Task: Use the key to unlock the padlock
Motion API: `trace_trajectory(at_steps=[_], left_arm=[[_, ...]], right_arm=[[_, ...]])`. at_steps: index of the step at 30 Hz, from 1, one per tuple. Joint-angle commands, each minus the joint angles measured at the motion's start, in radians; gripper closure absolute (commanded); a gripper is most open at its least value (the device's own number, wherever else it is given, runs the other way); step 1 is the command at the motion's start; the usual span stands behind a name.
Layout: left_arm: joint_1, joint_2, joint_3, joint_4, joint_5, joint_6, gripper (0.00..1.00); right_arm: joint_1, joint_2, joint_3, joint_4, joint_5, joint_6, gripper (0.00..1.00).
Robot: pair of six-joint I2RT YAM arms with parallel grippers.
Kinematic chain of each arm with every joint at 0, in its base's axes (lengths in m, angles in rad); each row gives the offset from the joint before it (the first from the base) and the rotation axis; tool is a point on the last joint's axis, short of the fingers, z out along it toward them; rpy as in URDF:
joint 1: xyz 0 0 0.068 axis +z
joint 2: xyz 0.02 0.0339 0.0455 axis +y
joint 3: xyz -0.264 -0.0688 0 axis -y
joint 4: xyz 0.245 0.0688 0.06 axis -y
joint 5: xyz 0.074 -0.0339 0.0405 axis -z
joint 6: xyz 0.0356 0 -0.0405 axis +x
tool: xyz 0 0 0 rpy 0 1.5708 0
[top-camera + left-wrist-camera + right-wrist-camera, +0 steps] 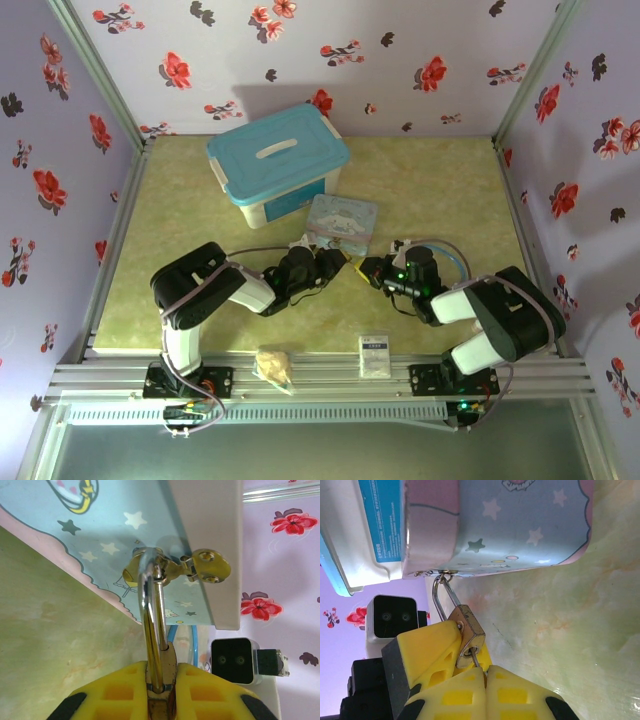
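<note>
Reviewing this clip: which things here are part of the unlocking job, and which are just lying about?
In the job: padlock; key; left gripper, holding the padlock; right gripper, holding the key; cartoon tin, which the padlock hangs on.

Lying about: blue-lidded box; tan bag; white packet.

— Where does the top camera sit?
— High, above and behind the arm bases. It looks down on the whole table from well off.
— And the wrist ones?
— Very near, each looking along its own yellow fingers. The left gripper view faces the padlock shackle-on, against the pale blue cartoon tin. The right gripper view faces its keyhole end and the key.
— What do they share?
— Padlock and tin. The left view also shows the right wrist camera, and the right view shows the left wrist camera.
</note>
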Motion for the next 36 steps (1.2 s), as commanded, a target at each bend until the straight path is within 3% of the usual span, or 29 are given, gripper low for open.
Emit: trace_trajectory(at_steps=[1, 6, 14, 17, 26, 32, 36], left_arm=[[-0.019, -0.019, 0.021, 0.076, 0.012, -0.007, 1.00], [-0.019, -0.022, 0.029, 0.075, 0.001, -0.009, 1.00], [-0.022, -0.003, 0.037, 0.103, -0.008, -0.037, 1.00], [-0.022, -0.011, 0.038, 0.102, -0.003, -0.037, 1.00], [-0.028, -0.013, 0.015, 0.107, -0.004, -0.036, 1.00], [-0.038, 0.011, 0.035, 0.118, 0.013, -0.050, 1.00], [-0.036, 0.008, 0.026, 0.113, 0.011, -0.051, 1.00]], right_arm=[[0.011, -0.021, 0.027, 0.074, 0.056, 0.049, 1.00], [0.037, -0.031, 0.012, 0.102, 0.090, 0.090, 1.00], [0.097, -0.134, -0.017, -0.013, 0.238, 0.123, 1.00], [0.082, -0.082, -0.011, 0.038, 0.211, 0.134, 1.00], [0.013, 0.173, -0.038, 0.437, 0.090, 0.232, 1.00], [0.042, 0.266, 0.007, 0.459, 0.095, 0.232, 1.00], [0.103, 0.245, 0.041, 0.450, 0.149, 0.208, 1.00]])
